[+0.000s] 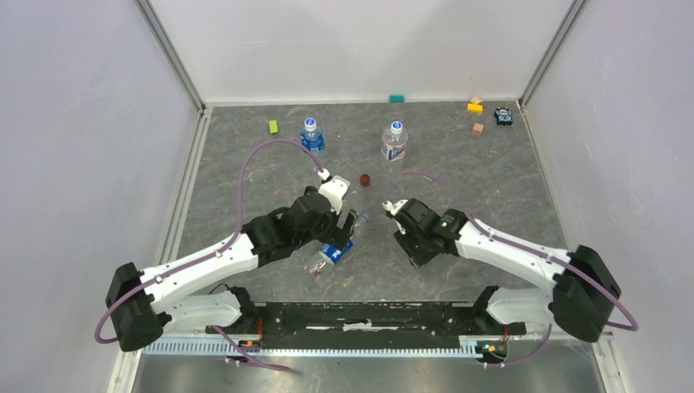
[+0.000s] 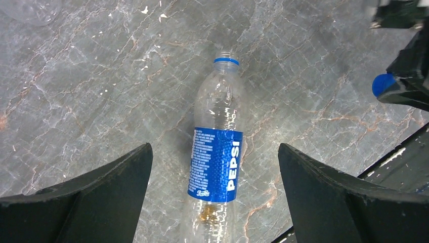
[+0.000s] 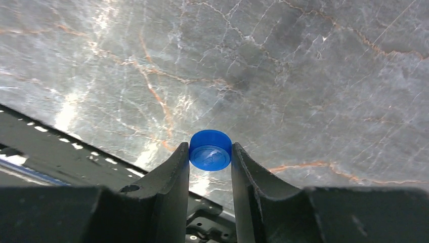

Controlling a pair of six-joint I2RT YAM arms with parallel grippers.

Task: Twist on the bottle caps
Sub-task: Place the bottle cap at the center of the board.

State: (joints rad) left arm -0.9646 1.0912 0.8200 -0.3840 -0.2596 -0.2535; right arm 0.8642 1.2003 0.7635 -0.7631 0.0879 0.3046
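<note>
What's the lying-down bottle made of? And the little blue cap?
The lying bottle looks like thin clear plastic, shiny: the tabletop shows through it. Its blue label seems glossy film. The blue cap looks like hard, smooth, opaque plastic with a faint shine.

One Pepsi bottle (image 2: 217,162) is down on its side on the desk (image 2: 101,76), clear plastic with a blue wrap label and white lettering. Its mouth is open with no cap on, just a blue collar ring (image 2: 225,61) below the thread. There's a brownish trace inside near its base. The solid blue cap (image 3: 209,148) is off the desk, pinched between the fingers of the right end effector (image 3: 210,152), well apart from that open mouth. At the far side, two more bottles stand upright: the left-hand bottle (image 1: 312,137) and the right-hand bottle (image 1: 394,144), each topped with a whitish-blue cap (image 1: 310,123) (image 1: 396,127).
</note>
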